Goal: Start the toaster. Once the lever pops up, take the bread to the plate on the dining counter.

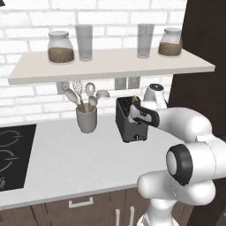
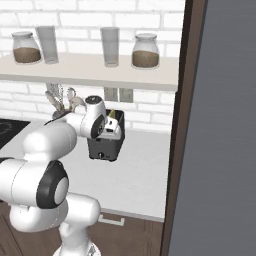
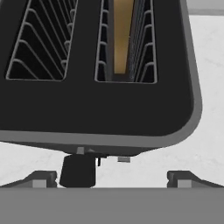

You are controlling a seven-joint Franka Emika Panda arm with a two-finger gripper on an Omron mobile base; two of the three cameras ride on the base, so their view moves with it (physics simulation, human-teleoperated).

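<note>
The dark grey toaster (image 1: 128, 128) (image 2: 106, 146) stands on the speckled worktop, right of the utensil cup. In the hand view I look down on the toaster's top (image 3: 96, 109). Its right slot holds the bread (image 3: 123, 35), and a tan corner of the bread (image 2: 113, 114) shows above the slot. The lever (image 1: 140, 137) is a small black knob low on the narrow front face. My gripper (image 1: 134, 114) (image 2: 111, 131) (image 3: 111, 180) hovers over the toaster's front end, open, its fingertips (image 3: 43, 179) wide apart and holding nothing. The plate and the dining counter are out of view.
A grey utensil cup (image 1: 87, 119) with spoons stands left of the toaster. The black hob (image 1: 13, 154) lies at the far left. Above hangs a shelf (image 1: 110, 66) with jars and glasses. A tall dark cabinet side (image 2: 182, 125) rises to the right.
</note>
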